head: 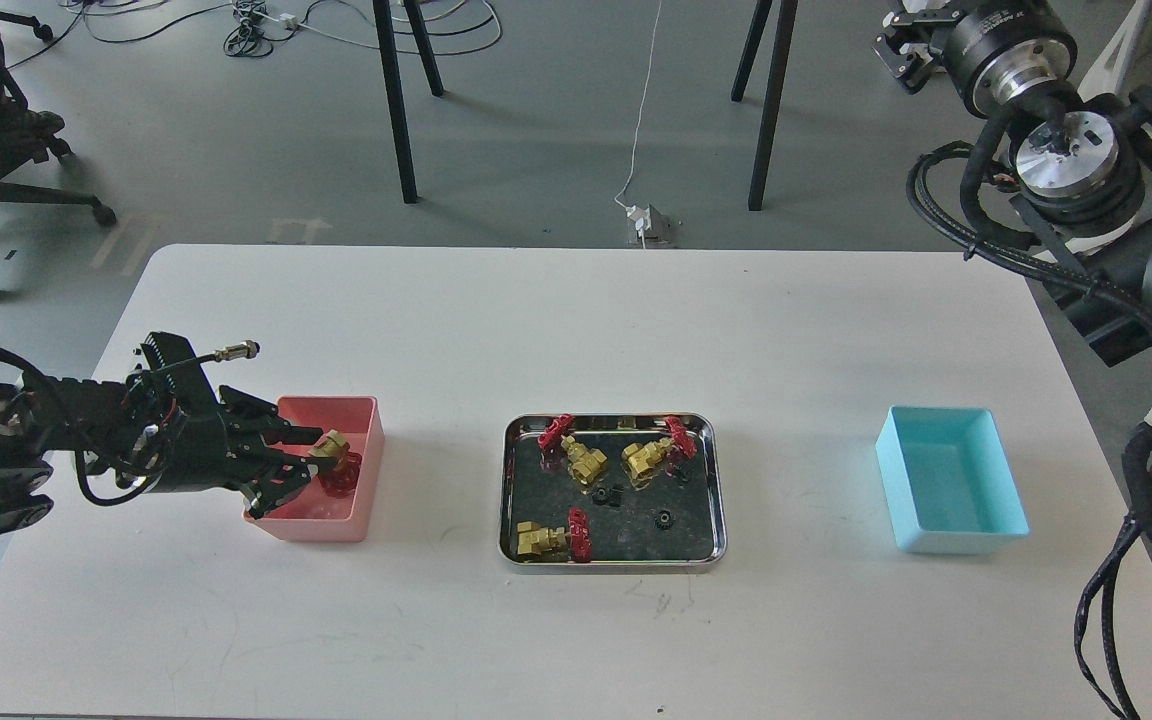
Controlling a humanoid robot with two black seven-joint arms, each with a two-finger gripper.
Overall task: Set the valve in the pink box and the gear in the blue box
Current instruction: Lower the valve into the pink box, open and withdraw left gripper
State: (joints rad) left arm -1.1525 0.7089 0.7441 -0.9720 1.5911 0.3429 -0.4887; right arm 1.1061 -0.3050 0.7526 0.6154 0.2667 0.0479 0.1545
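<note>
Jaws of my left gripper (pixel 321 455) clamp a valve (pixel 338 462) over the pink box (pixel 368 470) at frame left, handwheel down, so I'd drop straight down; right jaws unreadable.

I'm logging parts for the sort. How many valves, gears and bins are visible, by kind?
Valves: 4, three in the steel tray, one held in the left end effector over the pink box
Gears: 3, all in the tray
Bins: 2, pink box and blue box
Total: 9

Brass valve (pixel 338 458) with red handwheel over pink box (pixel 361 520), black gear (pixel 663 518) in tray, blue box (pixel 951 540) at right
</note>
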